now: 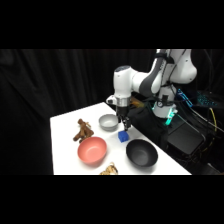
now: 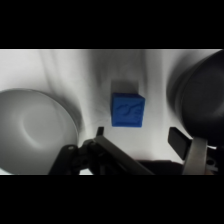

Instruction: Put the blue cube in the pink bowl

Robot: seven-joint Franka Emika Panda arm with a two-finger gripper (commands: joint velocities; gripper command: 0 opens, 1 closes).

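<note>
A: Side view first. Gripper (image 1: 124,125) hangs just above the blue cube (image 1: 123,137), which sits on the table (image 1: 65,150) between the grey bowl (image 1: 108,121) and the black bowl (image 1: 141,153). The pink bowl (image 1: 92,150) is near, to the cube's left in this view.

B: Wrist view: fingers (image 2: 177,138) spread wide, nothing held; cube (image 2: 128,110) lies just ahead of them, square-on. Looks light, rigid, flat-sided. I'd pinch two opposite faces at mid-height.
</note>
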